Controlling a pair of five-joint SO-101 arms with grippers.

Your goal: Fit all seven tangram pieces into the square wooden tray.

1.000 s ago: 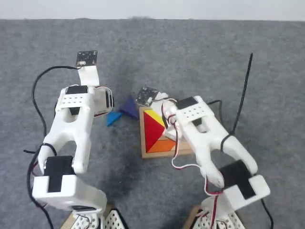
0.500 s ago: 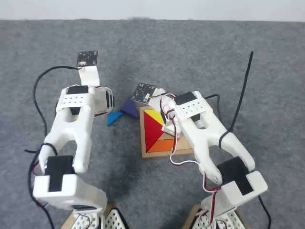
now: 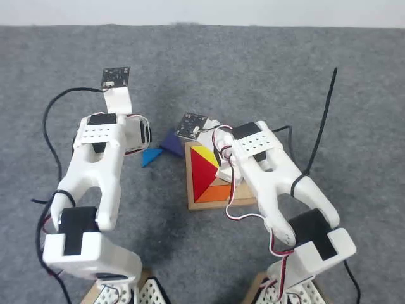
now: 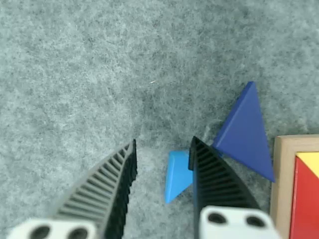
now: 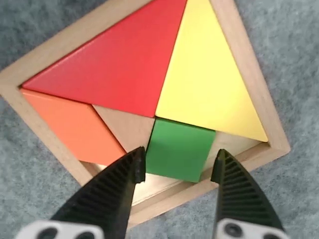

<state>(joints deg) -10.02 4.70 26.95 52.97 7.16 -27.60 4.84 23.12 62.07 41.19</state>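
The right gripper (image 5: 178, 159) stands open astride the green square (image 5: 179, 149) at the wooden tray's (image 5: 249, 84) edge. The left gripper (image 4: 162, 149) hangs open over the light blue triangle (image 4: 177, 174), beside the dark blue triangle (image 4: 246, 129).

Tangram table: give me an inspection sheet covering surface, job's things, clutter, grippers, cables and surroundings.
Surface: grey carpet, flat.
Job's things: wooden tray holds red triangle, yellow triangle, orange piece, green square; dark blue triangle and light blue triangle lie on the carpet beside it.
Clutter: nothing seen.
Grippers: left gripper open, by the light blue triangle; right gripper open, fingers either side of the green square.
Cables: black cable by the left arm, another beside the right.
Surroundings: pale wall strip.
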